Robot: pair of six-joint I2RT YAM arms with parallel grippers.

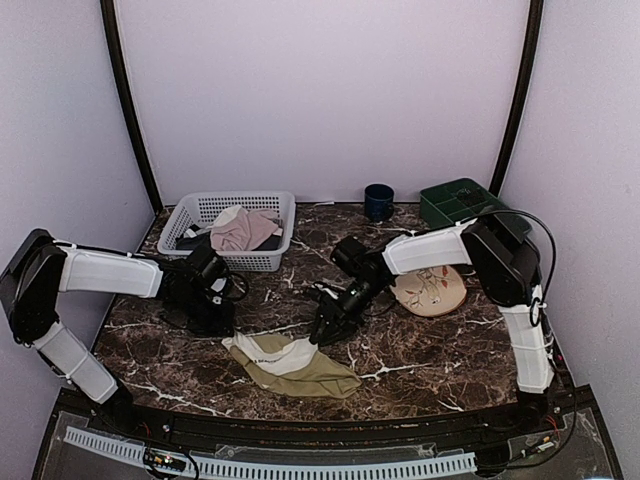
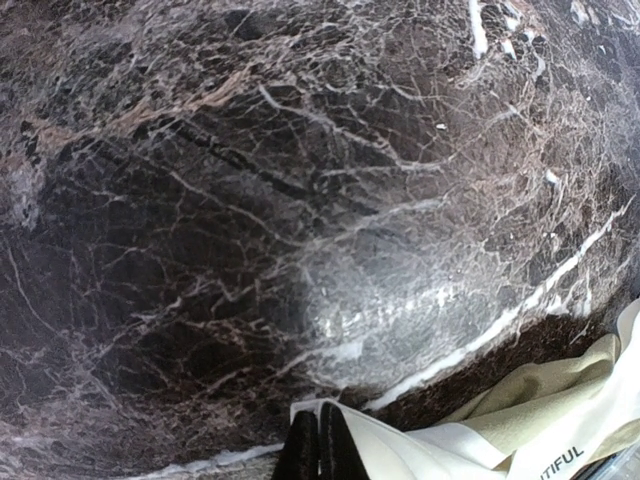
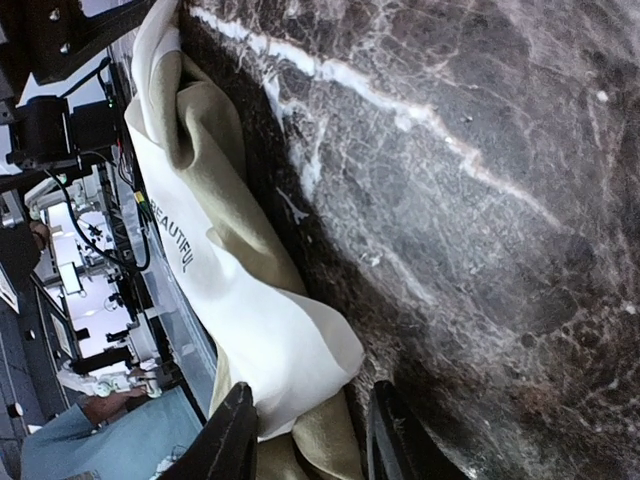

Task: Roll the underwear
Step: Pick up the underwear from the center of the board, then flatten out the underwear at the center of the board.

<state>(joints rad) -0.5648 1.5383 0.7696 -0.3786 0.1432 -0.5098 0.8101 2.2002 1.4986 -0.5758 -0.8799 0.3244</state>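
The underwear [image 1: 292,364], olive-khaki with a wide cream waistband, lies crumpled near the table's front edge. My left gripper [image 1: 226,328] sits at its left corner. In the left wrist view the fingers [image 2: 300,452] are pressed together on the cream waistband's corner [image 2: 400,450]. My right gripper [image 1: 325,330] is at the cloth's upper right end. In the right wrist view it [image 3: 310,440] is open, its two fingers on either side of the folded waistband end [image 3: 290,350], low over the table. Dark lettering shows on the waistband [image 3: 178,235].
A white basket [image 1: 270,205] at the back left holds a pale pink garment [image 1: 243,230] and a dark grey one. A dark blue mug [image 1: 378,201] and a green box [image 1: 458,200] stand at the back. A round plate [image 1: 431,290] lies under the right arm.
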